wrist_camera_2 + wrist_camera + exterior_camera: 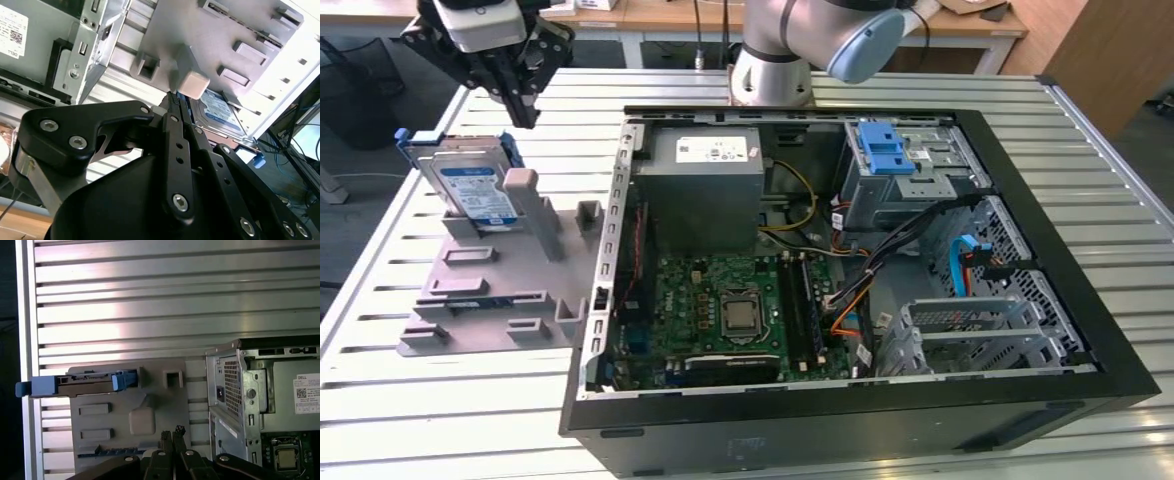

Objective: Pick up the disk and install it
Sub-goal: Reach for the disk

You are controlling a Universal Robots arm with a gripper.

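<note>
The disk (474, 185), a silver hard drive with a white-and-blue label in a blue carrier, stands upright on edge in a grey holder (494, 270) on the table at the exterior view's left. My gripper (520, 112) hangs above and slightly behind it, not touching, its black fingers pressed together with nothing between them. In the first wrist view the disk (85, 382) appears edge-on beyond the shut fingertips (172, 432). In the second wrist view the disk's label (220, 110) shows just past the gripper (176, 97).
An open computer case (1067, 260) lies on the slatted metal table, with a motherboard (734, 310), a grey power-supply box (707, 165) and a blue-latched drive cage (887, 150) inside. The arm's base (771, 70) stands behind the case. The grey holder carries several empty posts and slots.
</note>
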